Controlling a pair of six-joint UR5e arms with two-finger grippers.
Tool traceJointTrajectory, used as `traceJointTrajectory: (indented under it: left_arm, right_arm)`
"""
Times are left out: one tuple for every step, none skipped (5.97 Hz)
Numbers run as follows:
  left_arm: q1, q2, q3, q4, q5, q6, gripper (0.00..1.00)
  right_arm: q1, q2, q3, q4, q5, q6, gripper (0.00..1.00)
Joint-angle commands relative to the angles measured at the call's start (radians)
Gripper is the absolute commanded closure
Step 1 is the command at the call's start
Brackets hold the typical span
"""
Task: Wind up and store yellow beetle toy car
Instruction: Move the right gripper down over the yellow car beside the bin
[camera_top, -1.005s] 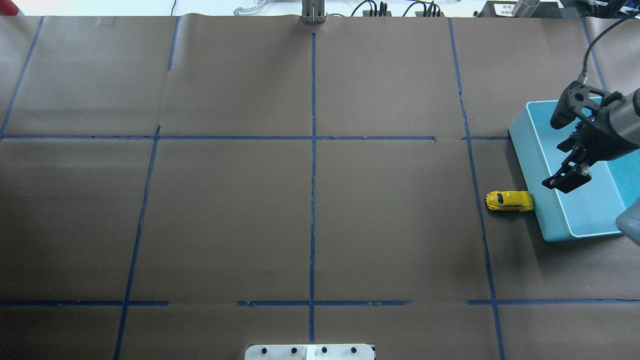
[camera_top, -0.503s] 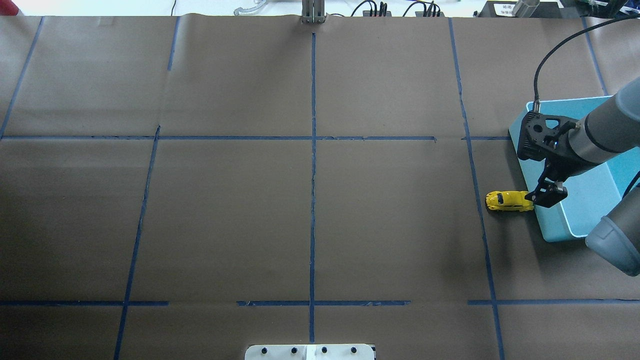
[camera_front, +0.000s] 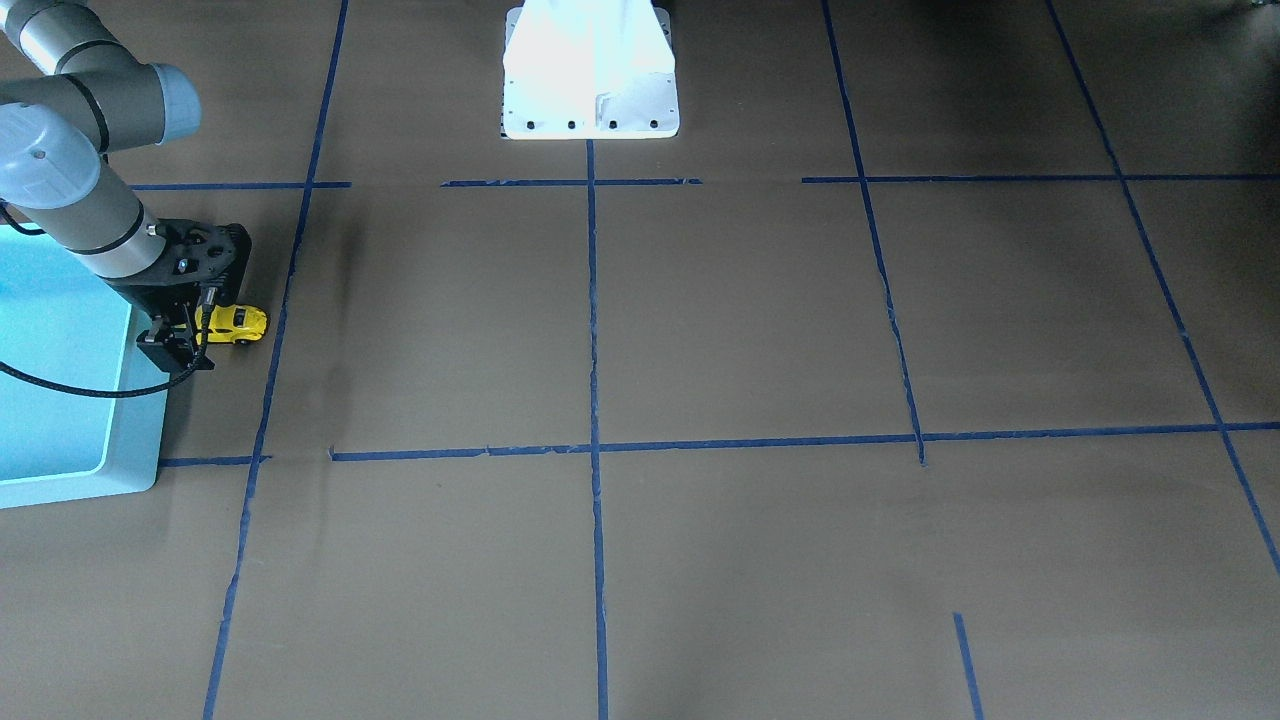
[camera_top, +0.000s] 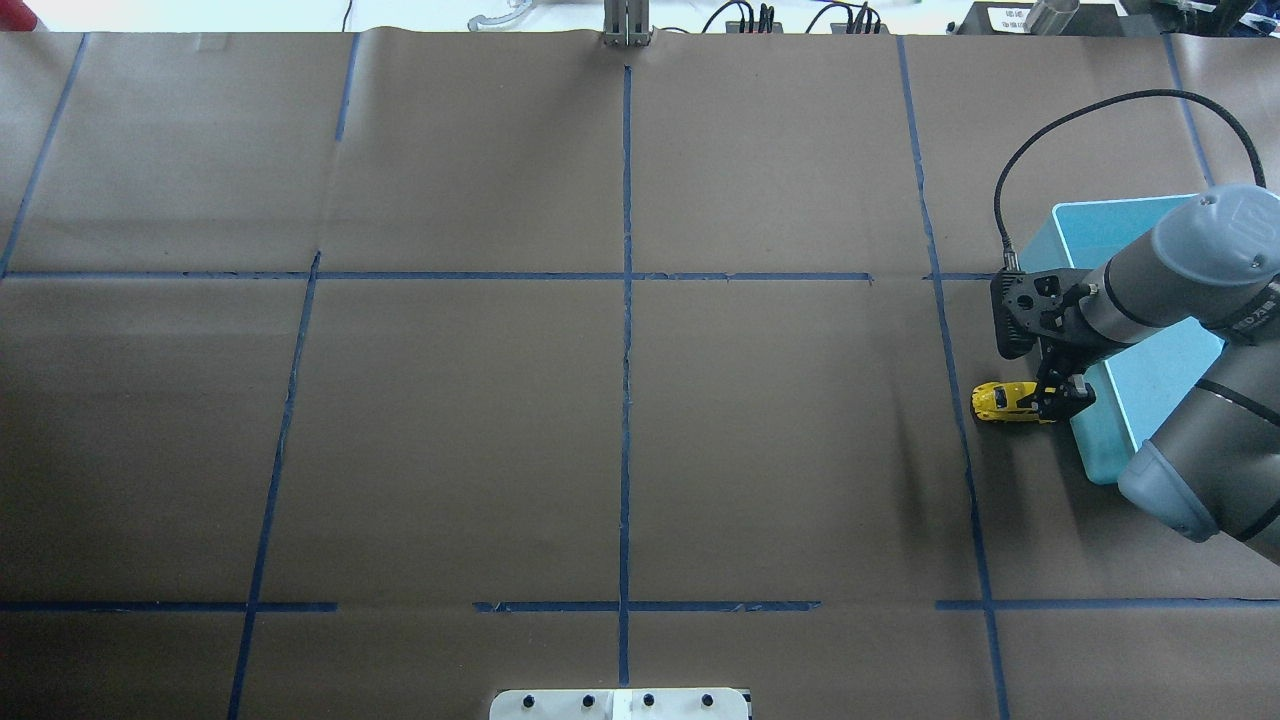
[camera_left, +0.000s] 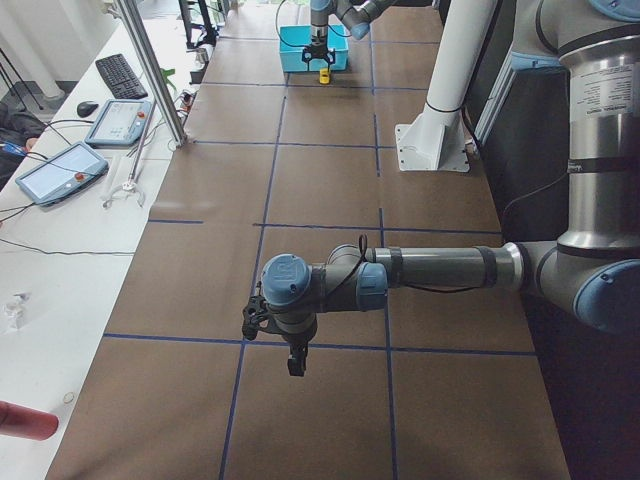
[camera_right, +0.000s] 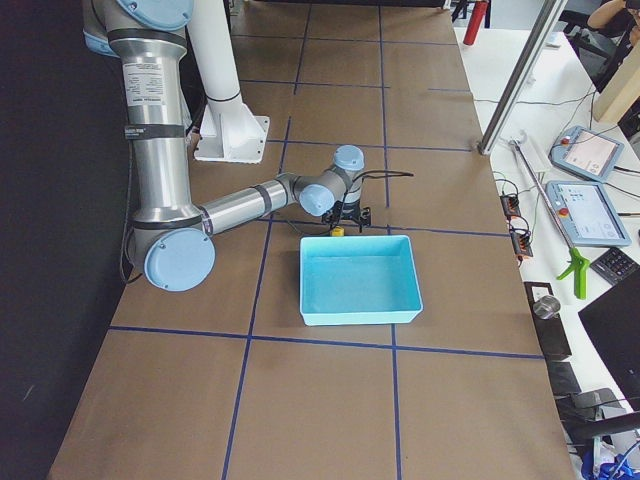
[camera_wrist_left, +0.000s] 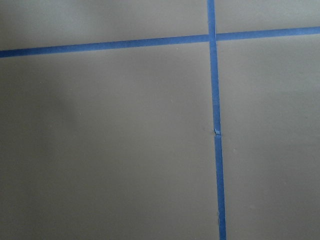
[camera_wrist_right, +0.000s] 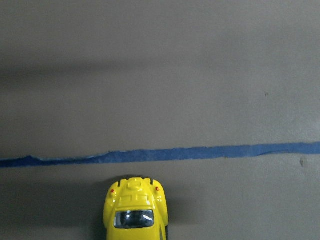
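Right end effector (camera_top: 1060, 397): low over the table, fingers apart, set over one end of the yellow beetle toy car (camera_top: 1003, 401). Whether the pads touch it cannot be told.
Car position: on the table (camera_top: 780, 450). One end lies under the end effector and the rest sticks out on the side away from the arm.
Car long axis: runs along the table's length, straight out from the end effector and square to the nearest tape line (camera_wrist_right: 200, 151).
Car heading: the free end points away from the end effector toward that line. In the right wrist view it shows two small red dots with a dark window behind them.
Tape edge: the line lies just beyond the car's free end, apart from it.
Bin edge: light blue bin (camera_top: 1100, 222) just beside the end effector on the arm's side. Its near wall runs across the car's axis. Car-to-wall contact is hidden.
Room: the bin wall closes the arm side. The opposite side opens onto broad brown-papered table crossed by blue tape. The white base plate (camera_top: 620, 703) and the far table edge are well apart from the end effector.
Cable (camera_top: 1100, 98): black, arcs up from the wrist over the bin.
Left end effector (camera_left: 290, 366): at the table's other end, well apart, hanging well above the table. It shows in the side view only, so whether its fingers are apart or together cannot be told.
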Motion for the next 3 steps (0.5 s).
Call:
traceJointTrajectory:
  left_arm:
    - [0.000, -0.002, -0.005, -0.006, -0.001, 0.000, 0.00]
    - [0.000, -0.005, -0.002, -0.006, -0.001, 0.001, 0.00]
    - [0.000, -0.008, -0.007, -0.006, -0.001, 0.001, 0.00]
  right_arm:
    - [-0.013, -0.007, 0.043, 0.000, -0.008, 0.000, 0.00]
    - [-0.013, -0.036, 0.083, -0.006, -0.008, 0.000, 0.00]
    - [-0.032, -0.059, 0.074, -0.001, -0.022, -0.006, 0.00]
